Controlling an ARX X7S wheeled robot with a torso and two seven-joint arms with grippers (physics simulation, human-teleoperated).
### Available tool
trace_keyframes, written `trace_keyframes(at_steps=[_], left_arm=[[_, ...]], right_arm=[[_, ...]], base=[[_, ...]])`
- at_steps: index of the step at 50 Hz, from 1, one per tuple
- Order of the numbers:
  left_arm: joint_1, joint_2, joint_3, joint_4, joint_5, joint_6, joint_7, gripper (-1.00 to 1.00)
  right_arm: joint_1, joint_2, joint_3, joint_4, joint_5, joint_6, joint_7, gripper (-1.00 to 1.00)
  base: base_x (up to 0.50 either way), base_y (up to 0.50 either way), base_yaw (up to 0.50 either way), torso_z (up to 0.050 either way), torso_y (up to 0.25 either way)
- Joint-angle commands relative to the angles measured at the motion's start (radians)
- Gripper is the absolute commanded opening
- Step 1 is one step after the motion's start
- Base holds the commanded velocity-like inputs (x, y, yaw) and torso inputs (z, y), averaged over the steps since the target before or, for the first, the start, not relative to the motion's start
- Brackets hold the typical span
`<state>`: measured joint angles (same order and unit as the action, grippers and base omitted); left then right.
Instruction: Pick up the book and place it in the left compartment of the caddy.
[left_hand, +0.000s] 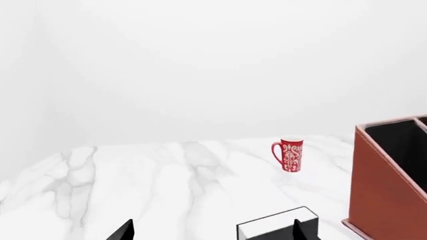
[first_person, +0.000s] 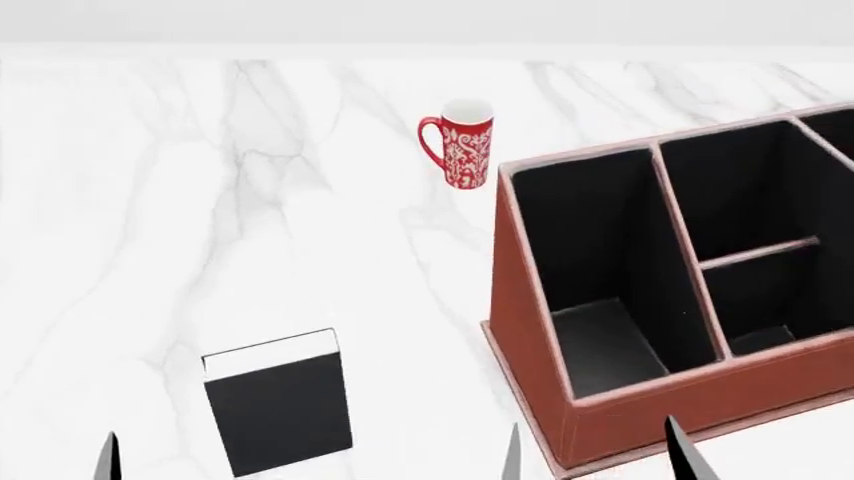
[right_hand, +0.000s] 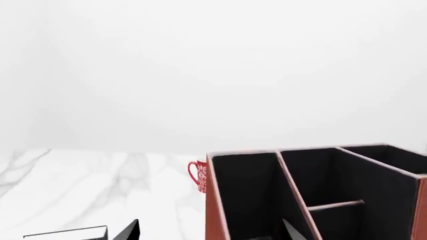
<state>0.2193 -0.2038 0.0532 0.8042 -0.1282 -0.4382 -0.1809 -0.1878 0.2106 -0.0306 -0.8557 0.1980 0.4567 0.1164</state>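
The black book (first_person: 278, 410) stands upright on the marble table (first_person: 160, 200), white page edge facing up, left of the caddy (first_person: 531, 330). The reddish-brown caddy stands at the right, and its long left compartment (first_person: 601, 340) holds nothing. My left gripper (left_hand: 211, 234) is open low over the table, with the book's (left_hand: 277, 225) white end just behind one fingertip (left_hand: 298, 231). My right gripper (right_hand: 210, 234) is open too, its tips showing either side of the caddy's (right_hand: 215, 210) near left wall, in front of the left compartment (right_hand: 247, 200).
A red patterned mug (first_person: 462, 148) stands upright beyond the caddy's far left corner. The caddy's two smaller sections (first_person: 754, 210) lie to the right of the long one. White marble spreads to the left and behind the book.
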Motion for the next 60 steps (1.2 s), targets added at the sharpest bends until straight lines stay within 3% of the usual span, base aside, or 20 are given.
trace_keyframes(at_steps=[1,31,39,43,51,52,56,57,58,59,60], left_arm=[[0.003,-0.009,0.006,-0.001,0.002,0.007,-0.009,1.0],[0.006,-0.026,0.006,0.01,-0.014,0.012,-0.028,1.0],[0.007,-0.031,-0.003,0.016,-0.026,0.01,-0.033,1.0],[0.005,-0.035,-0.005,0.019,-0.03,0.008,-0.037,1.0],[0.004,-0.045,-0.023,0.034,-0.048,-0.001,-0.046,1.0],[0.001,-0.046,-0.031,0.035,-0.054,-0.005,-0.048,1.0],[0.002,-0.054,-0.027,0.043,-0.051,-0.009,-0.051,1.0],[0.007,-0.065,-0.067,0.076,-0.075,-0.019,-0.05,1.0],[0.007,-0.067,-0.068,0.077,-0.075,-0.02,-0.052,1.0],[0.007,-0.067,-0.068,0.076,-0.075,-0.019,-0.053,1.0],[0.008,-0.068,-0.068,0.077,-0.077,-0.018,-0.053,1.0]], right_arm=[[-0.004,0.007,0.004,-0.011,0.016,-0.018,0.004,1.0],[-0.001,0.022,-0.003,0.005,0.037,-0.035,0.019,1.0],[0.067,0.007,0.054,-0.004,0.139,0.17,0.068,1.0],[0.077,0.021,0.035,-0.011,0.108,0.184,0.085,1.0],[0.103,0.026,0.098,-0.053,0.232,0.274,0.074,1.0],[0.157,0.036,0.179,-0.092,0.314,0.364,0.098,1.0],[0.241,0.096,0.148,-0.157,0.323,0.449,0.12,1.0],[0.391,0.12,0.208,-0.102,0.473,0.599,0.05,1.0],[0.463,0.27,0.058,-0.105,0.323,0.449,0.2,1.0],[0.481,0.343,-0.092,-0.06,0.173,0.343,0.341,1.0],[0.462,0.325,0.047,0.017,0.323,0.367,0.287,1.0]], base=[[0.0,0.0,0.0,0.0,0.0],[0.48,0.0,0.0,0.0,0.001],[0.06,0.0,0.0,0.0,0.001],[0.0,0.0,0.0,0.0,0.0],[0.0,0.0,0.0,0.0,0.0],[0.0,0.0,0.0,0.0,0.0],[0.0,0.0,0.0,0.0,0.0],[0.0,0.0,0.0,0.0,0.0],[0.0,0.0,0.0,0.0,0.0],[0.0,0.0,0.0,0.0,0.0],[0.0,0.0,0.0,0.0,0.0]])
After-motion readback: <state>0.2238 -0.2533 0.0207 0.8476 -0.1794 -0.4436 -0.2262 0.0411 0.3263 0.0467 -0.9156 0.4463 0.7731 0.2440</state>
